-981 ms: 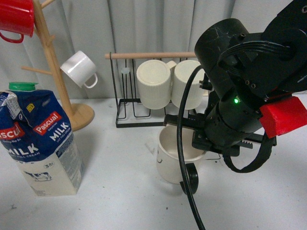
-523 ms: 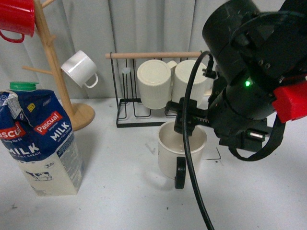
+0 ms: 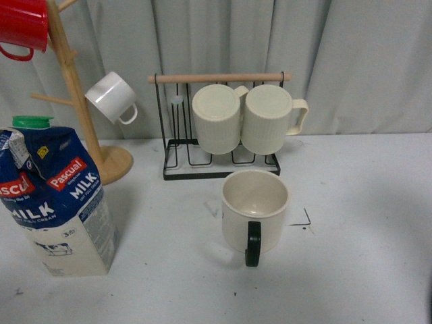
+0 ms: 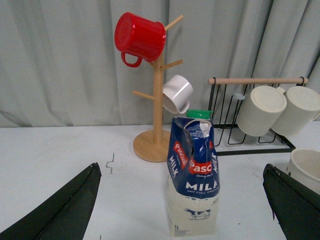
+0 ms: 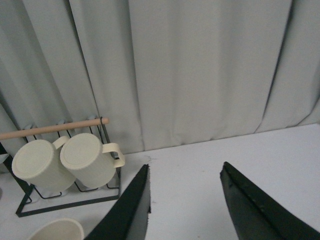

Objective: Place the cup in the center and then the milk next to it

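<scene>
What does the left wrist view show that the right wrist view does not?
Only the left wrist view: the milk, the wooden mug tree with a red mug and a small white mug, and the open left end effector. Only the right wrist view: the open right end effector. Both: the wire rack with two ribbed mugs, and part of the cup.

Staged lab bench: grey curtain [image 3: 351, 61], marked tabletop [image 3: 364, 256].

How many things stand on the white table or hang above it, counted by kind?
Mugs: 5 (red mug, small white mug, two ribbed cream mugs, wide cream cup with a black handle)
Milk cartons: 1 (blue-and-white milk carton)
Stands: 2 (wooden mug tree, black wire rack with a wooden bar)
Total: 8
</scene>
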Controlling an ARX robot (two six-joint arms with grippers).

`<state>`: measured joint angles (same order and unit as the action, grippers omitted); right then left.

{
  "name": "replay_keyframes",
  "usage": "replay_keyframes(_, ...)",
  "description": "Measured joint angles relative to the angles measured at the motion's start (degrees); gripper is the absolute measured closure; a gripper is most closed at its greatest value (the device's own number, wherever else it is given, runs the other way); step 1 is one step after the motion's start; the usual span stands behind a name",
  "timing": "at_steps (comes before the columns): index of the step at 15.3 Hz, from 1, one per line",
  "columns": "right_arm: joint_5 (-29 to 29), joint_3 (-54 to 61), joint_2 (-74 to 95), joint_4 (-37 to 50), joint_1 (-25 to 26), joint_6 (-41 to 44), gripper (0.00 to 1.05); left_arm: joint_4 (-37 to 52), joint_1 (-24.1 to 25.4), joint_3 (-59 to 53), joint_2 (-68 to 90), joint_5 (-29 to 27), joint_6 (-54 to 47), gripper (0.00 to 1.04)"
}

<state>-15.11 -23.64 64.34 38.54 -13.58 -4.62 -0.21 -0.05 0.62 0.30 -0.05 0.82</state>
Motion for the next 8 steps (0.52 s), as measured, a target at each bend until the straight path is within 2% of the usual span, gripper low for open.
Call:
replay_keyframes(4, 6.1, 12.2, -14.5, -1.0, 4.7, 4.0, 1.04, 0.0, 0.0, 0.0, 0.0, 0.0, 0.0, 0.07)
replay_keyframes(8, 9.5, 17.4, -23.6, -4.5, 8.2, 4.3, 1.03, 0.0, 0.0, 0.0, 0.0, 0.0, 0.0, 0.07)
